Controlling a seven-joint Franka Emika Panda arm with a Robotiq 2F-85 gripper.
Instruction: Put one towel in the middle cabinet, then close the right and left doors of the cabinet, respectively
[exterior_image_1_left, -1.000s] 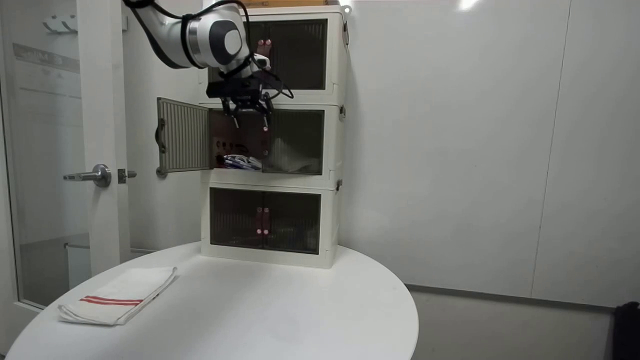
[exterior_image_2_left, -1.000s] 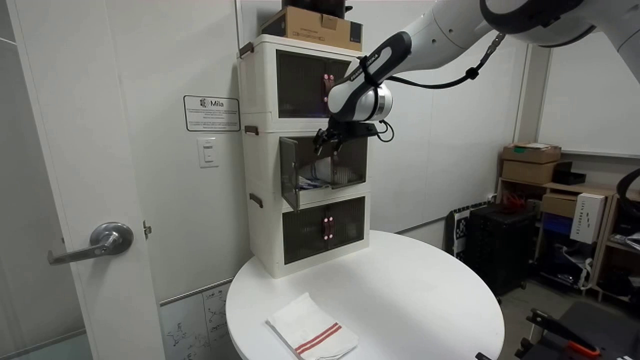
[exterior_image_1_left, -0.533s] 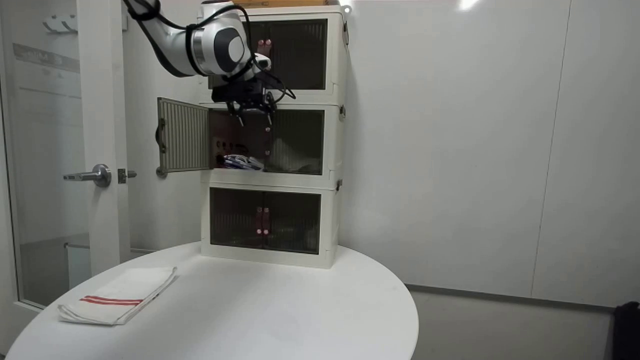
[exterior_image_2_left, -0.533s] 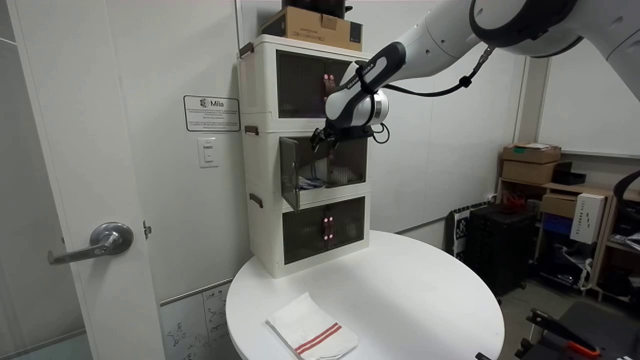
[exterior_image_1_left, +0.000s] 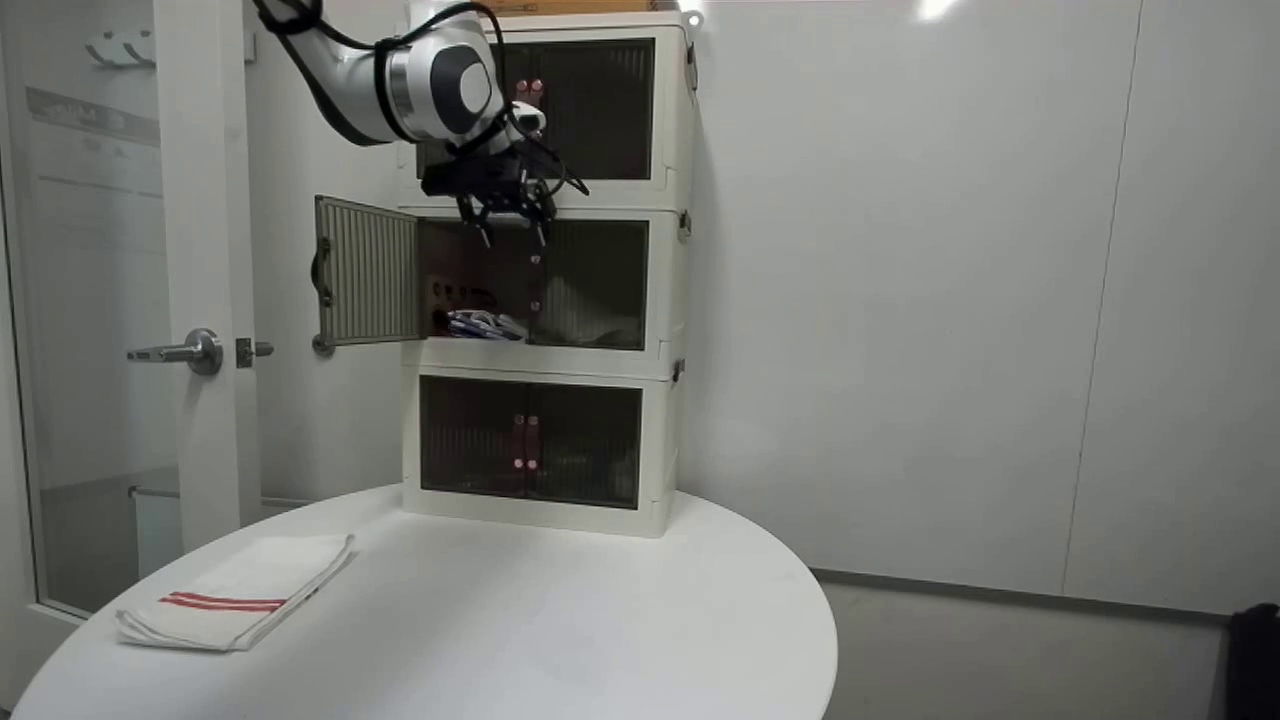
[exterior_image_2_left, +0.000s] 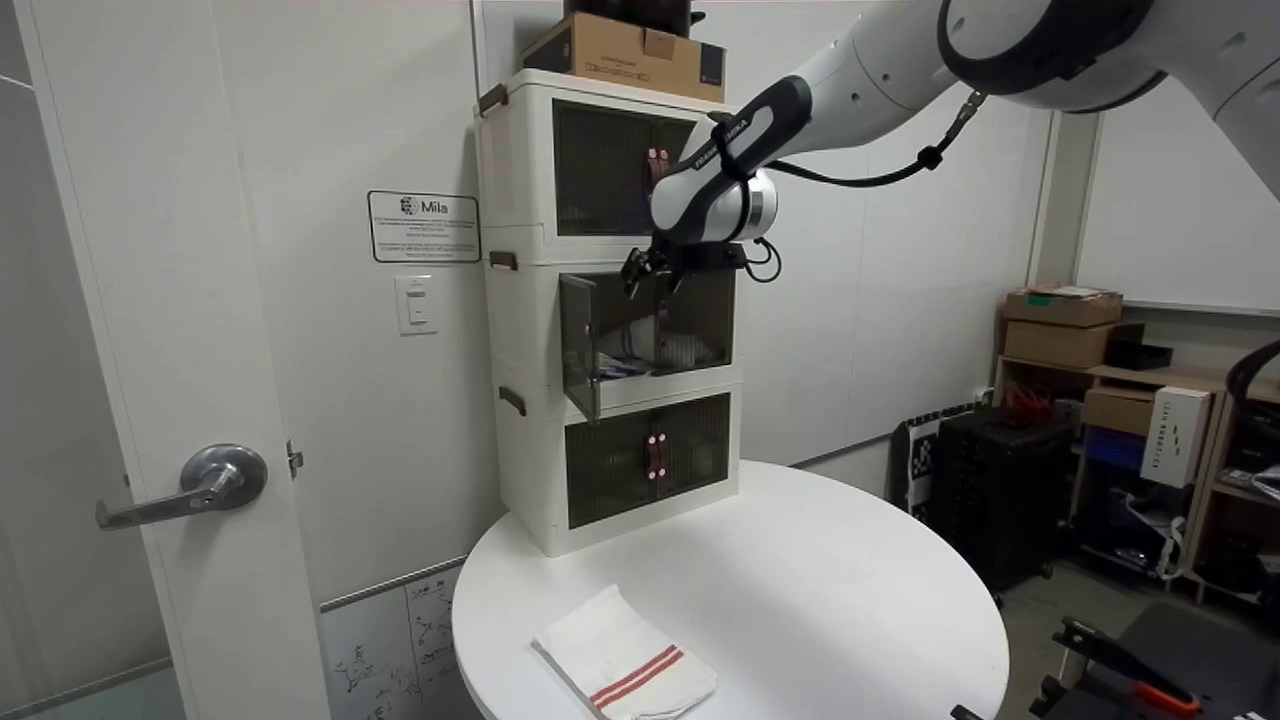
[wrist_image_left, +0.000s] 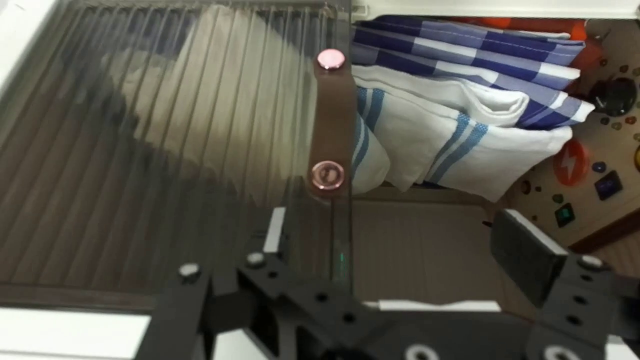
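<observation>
The middle cabinet (exterior_image_1_left: 540, 360) of the white tower has its left door (exterior_image_1_left: 370, 270) swung wide open. Its right door (exterior_image_2_left: 698, 325) lies across the other half and looks flush or nearly so in both exterior views. Through that ribbed panel, a blurred plain white towel (wrist_image_left: 230, 95) shows inside. My gripper (exterior_image_1_left: 515, 238) hangs in front of the upper part of this compartment, close to the right door's free edge. Seen in the wrist view, the gripper (wrist_image_left: 395, 235) is open, nothing between its fingers; one finger overlaps the right door (wrist_image_left: 80, 175), the other the uncovered half.
Blue checked cloths (wrist_image_left: 505, 70) and blue-striped white ones (wrist_image_left: 445, 145) lie inside the compartment. A folded cloth with red stripes (exterior_image_2_left: 625, 655) rests on the round white table (exterior_image_2_left: 850, 590). The tiers above and below have dark doors, and a cardboard box (exterior_image_2_left: 640, 60) sits on top.
The right door has swung slightly inward toward the frame. My gripper has shifted a little along the cabinet front, dipped, then risen slightly. The left door has stayed open.
</observation>
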